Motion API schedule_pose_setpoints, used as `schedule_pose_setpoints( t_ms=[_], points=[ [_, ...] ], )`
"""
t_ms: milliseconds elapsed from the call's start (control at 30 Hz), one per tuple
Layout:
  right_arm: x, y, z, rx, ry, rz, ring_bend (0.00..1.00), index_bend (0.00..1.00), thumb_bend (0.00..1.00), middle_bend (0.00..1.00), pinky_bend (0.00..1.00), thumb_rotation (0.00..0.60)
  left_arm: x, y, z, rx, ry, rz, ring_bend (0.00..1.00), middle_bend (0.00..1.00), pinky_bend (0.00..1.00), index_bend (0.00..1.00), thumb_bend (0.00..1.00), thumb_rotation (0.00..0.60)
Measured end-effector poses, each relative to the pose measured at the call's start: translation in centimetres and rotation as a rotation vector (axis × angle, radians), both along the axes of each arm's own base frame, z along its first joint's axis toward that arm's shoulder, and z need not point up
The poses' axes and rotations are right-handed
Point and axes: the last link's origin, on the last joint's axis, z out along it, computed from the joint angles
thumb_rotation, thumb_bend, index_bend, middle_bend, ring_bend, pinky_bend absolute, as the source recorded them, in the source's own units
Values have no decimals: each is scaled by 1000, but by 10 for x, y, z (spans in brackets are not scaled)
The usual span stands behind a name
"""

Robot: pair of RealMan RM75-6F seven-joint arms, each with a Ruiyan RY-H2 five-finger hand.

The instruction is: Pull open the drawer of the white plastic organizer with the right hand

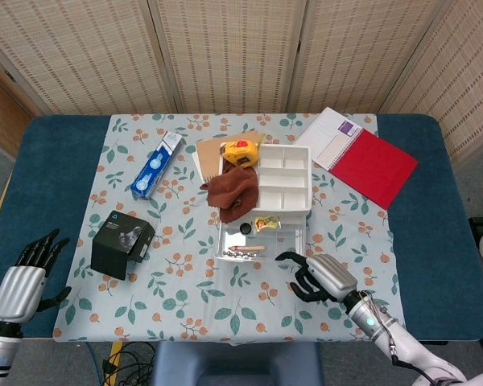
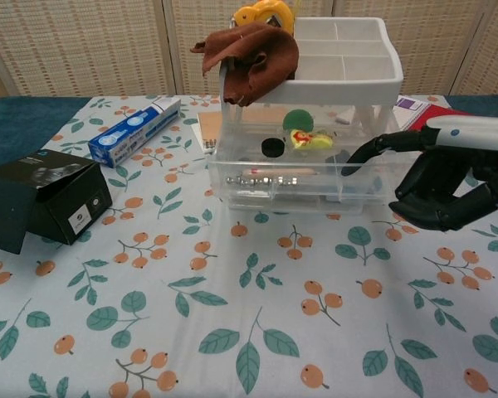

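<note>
The white plastic organizer [image 1: 283,181] [image 2: 342,65] stands mid-table with its clear top drawer [image 1: 253,244] [image 2: 286,176] drawn well out toward me. Small items lie inside it: a black disc, a green and yellow piece, a pen-like stick. My right hand [image 1: 323,277] [image 2: 445,186] is at the drawer's front right corner. One long finger hooks onto the drawer front while the others curl in. My left hand [image 1: 26,277] is held in the air off the cloth at the near left, fingers spread and holding nothing; the chest view does not show it.
A brown cloth [image 1: 233,193] [image 2: 253,50] and a yellow tape measure [image 1: 240,150] [image 2: 264,12] sit on the organizer's left side. A black box [image 1: 122,244] [image 2: 41,199] and a blue toothpaste box [image 1: 157,165] [image 2: 133,131] lie to the left. A red notebook [image 1: 370,161] lies back right.
</note>
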Motion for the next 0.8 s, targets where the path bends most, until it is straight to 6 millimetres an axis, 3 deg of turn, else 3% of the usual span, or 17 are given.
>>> schedule_pose_setpoints(
  t_ms=[133, 233, 367, 633, 800],
  points=[
    [-2, 6, 5, -1, 6, 8, 906, 210, 519, 876, 926, 600, 1, 0, 0, -3, 3, -2, 75, 23, 109, 103, 206, 600],
    [-4, 6, 12, -16, 17, 14, 907, 121, 511, 877, 926, 600, 1, 1, 0, -2, 1, -3, 75, 23, 109, 103, 205, 600],
    [-7, 5, 21, -35, 33, 17, 907, 58, 416, 878, 926, 600, 1, 1, -1, -4, 2, -4, 75, 23, 109, 103, 205, 600],
    [-1, -5, 46, -85, 65, 51, 907, 58, 366, 879, 926, 600, 2, 1, 2, 4, 1, -11, 75, 23, 109, 103, 205, 600],
    [18, -25, 63, -157, 98, 132, 907, 178, 365, 880, 942, 600, 3, 0, 4, 9, -2, -14, 75, 23, 109, 103, 206, 600]
  ],
)
